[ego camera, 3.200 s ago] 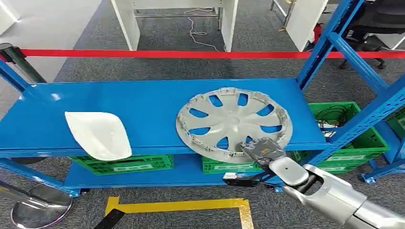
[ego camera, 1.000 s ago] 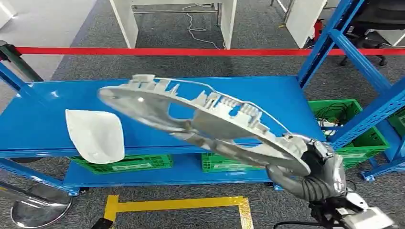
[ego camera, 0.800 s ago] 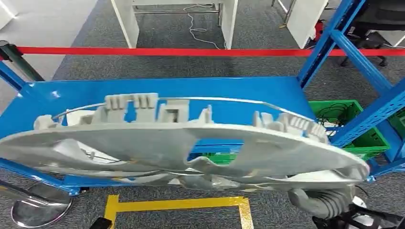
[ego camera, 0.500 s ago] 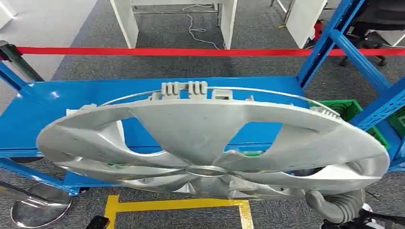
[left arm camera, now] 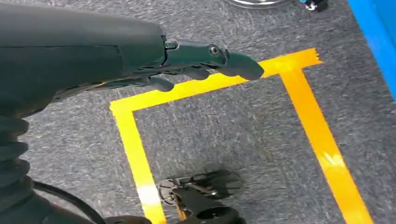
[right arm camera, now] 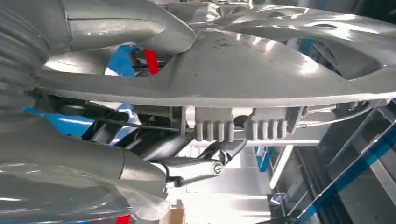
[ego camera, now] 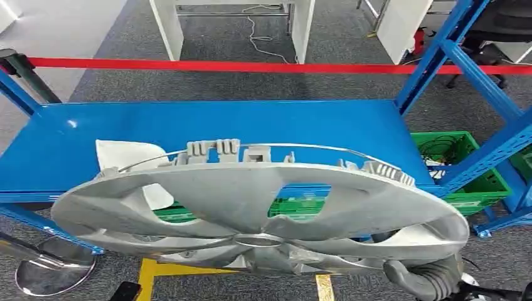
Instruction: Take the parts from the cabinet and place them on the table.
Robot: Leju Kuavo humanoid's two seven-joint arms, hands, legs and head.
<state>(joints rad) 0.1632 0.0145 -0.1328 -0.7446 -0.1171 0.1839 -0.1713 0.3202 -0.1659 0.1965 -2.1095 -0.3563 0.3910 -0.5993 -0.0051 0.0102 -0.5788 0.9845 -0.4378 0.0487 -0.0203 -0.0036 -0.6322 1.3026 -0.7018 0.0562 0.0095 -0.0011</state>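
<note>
A large silver hubcap [ego camera: 257, 207] hangs in front of the blue cabinet shelf [ego camera: 251, 128], tilted almost flat, its spoked face toward me. My right hand [ego camera: 426, 277] grips it at its right lower rim. In the right wrist view the thumb [right arm camera: 126, 23] lies on the hubcap's [right arm camera: 261, 70] face and darker fingers [right arm camera: 187, 170] reach under the rim's clips. A white curved part [ego camera: 128, 160] lies on the shelf at the left, partly hidden behind the hubcap. My left hand [left arm camera: 196, 63] hangs over the floor, holding nothing, its fingers loosely stretched.
Green crates [ego camera: 461, 169] sit on the lower shelf [ego camera: 351, 238]. Blue uprights [ego camera: 467, 63] rise at the right. A red barrier tape [ego camera: 251, 66] runs behind the cabinet. Yellow tape [left arm camera: 215, 88] marks the grey carpet. A chrome stanchion base [ego camera: 47, 273] stands at the lower left.
The hubcap was lifted off the shelf by my right hand, swung toward me and tilted. In the last half second it sank a little lower; the view shifted slightly.
</note>
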